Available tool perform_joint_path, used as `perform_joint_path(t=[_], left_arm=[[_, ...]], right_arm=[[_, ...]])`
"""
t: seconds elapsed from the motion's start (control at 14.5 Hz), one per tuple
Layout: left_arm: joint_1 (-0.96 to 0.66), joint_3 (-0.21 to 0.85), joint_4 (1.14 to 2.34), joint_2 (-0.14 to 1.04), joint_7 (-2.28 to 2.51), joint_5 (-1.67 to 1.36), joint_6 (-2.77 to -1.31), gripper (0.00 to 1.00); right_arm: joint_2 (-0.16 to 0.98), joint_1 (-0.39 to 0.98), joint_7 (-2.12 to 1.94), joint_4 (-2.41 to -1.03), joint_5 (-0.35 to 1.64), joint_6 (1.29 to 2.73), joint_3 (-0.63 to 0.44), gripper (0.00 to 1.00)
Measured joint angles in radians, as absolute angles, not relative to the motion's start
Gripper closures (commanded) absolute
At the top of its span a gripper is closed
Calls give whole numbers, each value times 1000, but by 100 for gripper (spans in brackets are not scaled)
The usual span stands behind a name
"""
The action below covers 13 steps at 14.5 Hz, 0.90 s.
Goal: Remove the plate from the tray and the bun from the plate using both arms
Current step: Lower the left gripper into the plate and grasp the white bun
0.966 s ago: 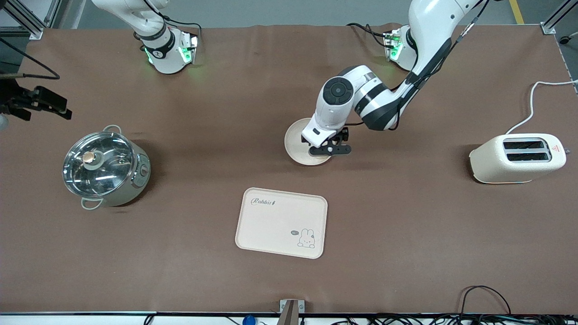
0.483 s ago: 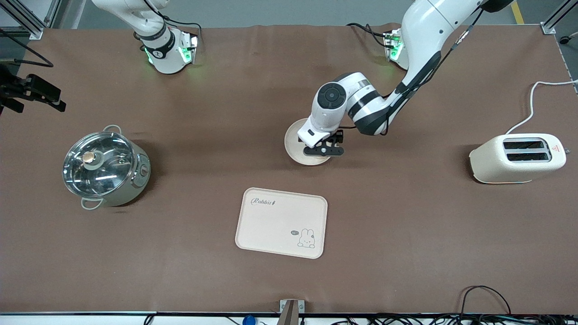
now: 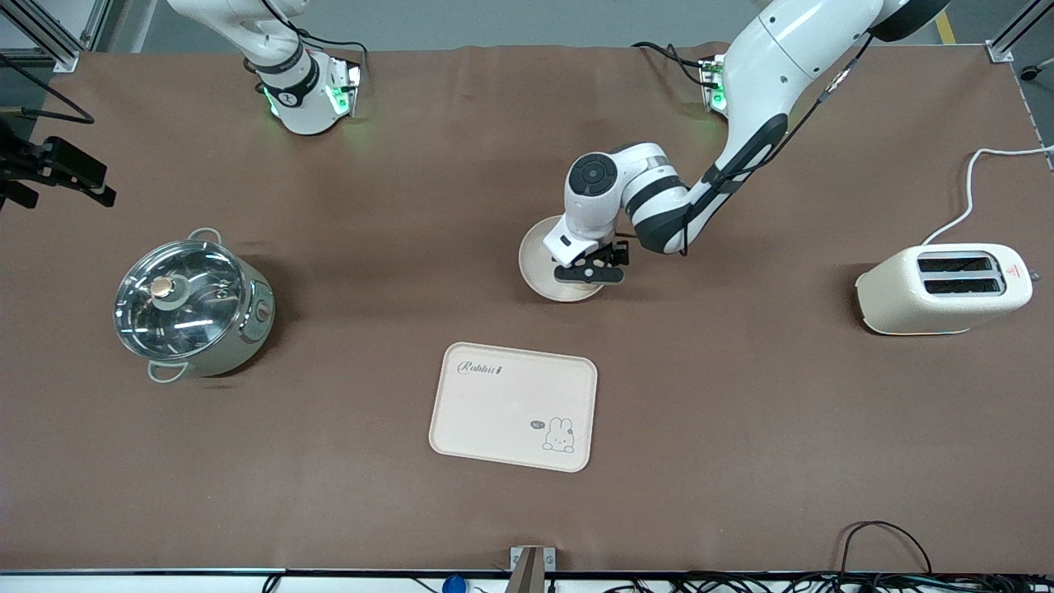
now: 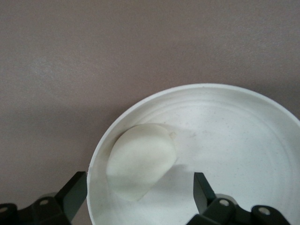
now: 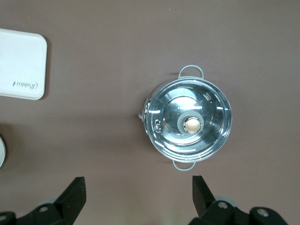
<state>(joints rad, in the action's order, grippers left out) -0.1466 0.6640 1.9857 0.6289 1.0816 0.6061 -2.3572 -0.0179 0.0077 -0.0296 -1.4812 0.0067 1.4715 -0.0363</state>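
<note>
Brown table top, two arms, one at work over the plate.
Right gripper (image 5: 136, 199) hangs high over the pot (image 3: 191, 307), fingers spread and empty, its arm waiting. Tray (image 3: 513, 407) lies nearer the camera than the plate (image 3: 539, 255). Left gripper (image 3: 589, 272), arm bent at the elbow, has sunk lower over the plate since a second ago, fingers apart around the bun (image 4: 139, 160) lying in the plate by its rim.

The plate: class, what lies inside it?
Inside the plate lies the bun, against the rim. The open left gripper hovers over it. In the front view the gripper covers the bun.
</note>
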Motion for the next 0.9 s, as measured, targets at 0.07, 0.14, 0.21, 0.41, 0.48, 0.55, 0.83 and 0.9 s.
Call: perform_joint_path(t=[0.07, 0.14, 0.21, 0.41, 0.48, 0.55, 0.83, 0.9], left_arm=[[-147, 664, 1985, 632, 1082, 610, -2358, 5], [-147, 664, 1983, 634, 1082, 614, -2358, 9], [-147, 664, 1979, 636, 1085, 615, -2358, 9], [-147, 664, 1974, 637, 1095, 617, -2359, 18], [-147, 664, 1973, 637, 1099, 617, -2359, 23], [-147, 664, 1973, 637, 1101, 617, -2359, 27], [-147, 664, 1972, 637, 1102, 617, -2359, 47], [-150, 664, 1972, 637, 1102, 617, -2359, 57]], right_arm=[[-18, 5, -30, -1481, 7, 1474, -36, 0], [-18, 4, -30, -1481, 7, 1474, -36, 0], [-18, 4, -30, -1482, 7, 1473, -36, 0], [-18, 4, -30, -1482, 7, 1471, -35, 0], [-18, 4, -30, -1482, 6, 1471, -35, 0], [-18, 4, -30, -1482, 6, 1473, -35, 0], [-18, -2, -30, -1482, 1, 1516, -38, 0], [-18, -6, -30, -1482, -2, 1517, -38, 0]])
